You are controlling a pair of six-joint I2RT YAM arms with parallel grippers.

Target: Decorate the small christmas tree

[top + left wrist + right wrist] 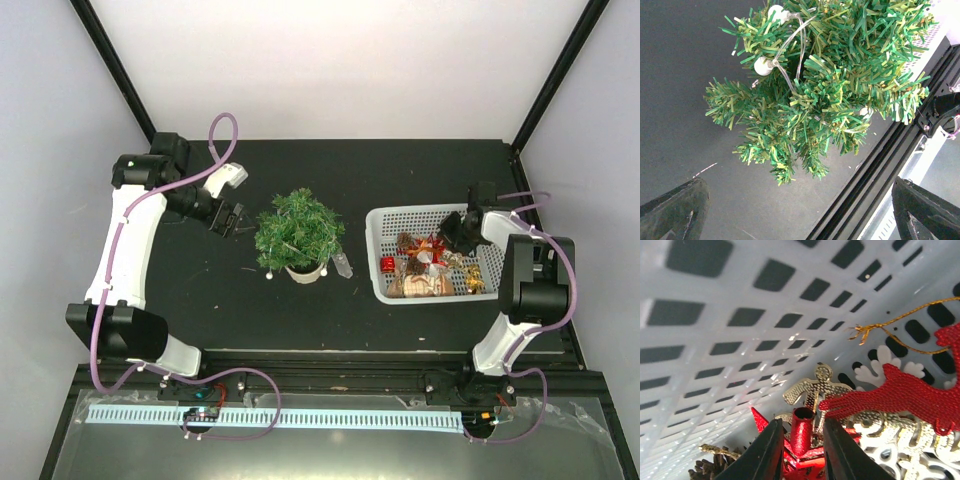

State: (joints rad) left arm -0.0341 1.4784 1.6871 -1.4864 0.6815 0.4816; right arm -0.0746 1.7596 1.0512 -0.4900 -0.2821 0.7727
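The right tool (801, 442) is down inside the white basket (377, 262). Its two fingers are part open around a small red tube (802, 427) that stands among red and gold ornaments (900, 395). The left tool (230, 217) hangs with its fingers spread wide, holding nothing, just to the left of the small christmas tree (298, 232). The tree stands upright on the dark surface (200, 290) between the two tools, with the basket a little to its right. In the left wrist view, its green branches fill the space ahead of the open fingers without touching them.
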